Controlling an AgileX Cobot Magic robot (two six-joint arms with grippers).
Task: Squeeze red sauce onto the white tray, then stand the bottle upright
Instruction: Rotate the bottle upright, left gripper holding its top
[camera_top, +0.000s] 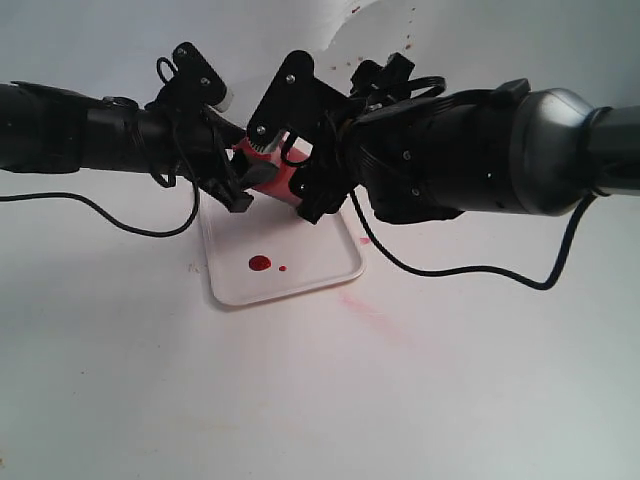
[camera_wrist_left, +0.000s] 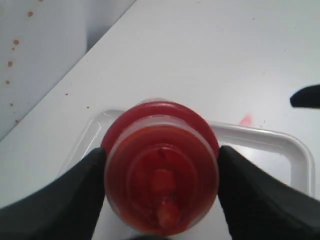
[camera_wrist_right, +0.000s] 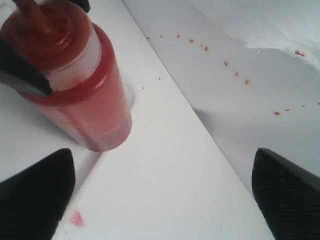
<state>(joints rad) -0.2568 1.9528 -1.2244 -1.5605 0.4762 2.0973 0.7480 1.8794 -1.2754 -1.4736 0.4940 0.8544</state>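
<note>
The bottle (camera_top: 262, 167) hangs strongly tilted over the far corner of the white tray (camera_top: 320, 262). My left gripper (camera_top: 235, 160) is shut on it near the cap. In the left wrist view I look down on the domed cap (camera_wrist_left: 161, 170) with a black finger (camera_wrist_left: 75, 195) pressed on each side. Two round blobs of red sauce (camera_top: 259, 264) lie on the tray's near half. My right gripper (camera_wrist_right: 162, 200) stands open just beside the bottle (camera_wrist_right: 85, 95), with bare table between its fingers (camera_wrist_right: 35, 195). Whether the base touches down is hidden.
Faint pink smears mark the table beside the tray (camera_top: 375, 310) and near its rim (camera_wrist_left: 245, 120). Red specks dot the white backdrop (camera_wrist_right: 225, 63). Black cables (camera_top: 470, 270) trail from both arms. The two arms crowd closely over the tray's far end.
</note>
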